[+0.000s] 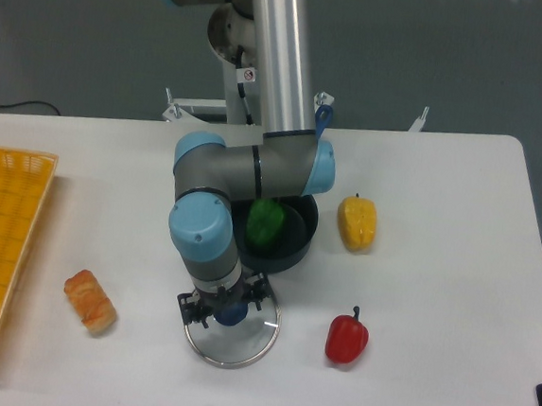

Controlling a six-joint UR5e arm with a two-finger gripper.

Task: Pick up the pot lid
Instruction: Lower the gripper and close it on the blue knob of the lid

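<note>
You've got a round, clear glass pot lid with a thin grey rim and a dark blue round knob at its centre. It's lying flat on the white table, knob up, on the near side, a bit left of the middle. Near part of the rim is in plain view; the far part is mostly hidden from you. The tabletop shows pale grey through the glass.
</note>
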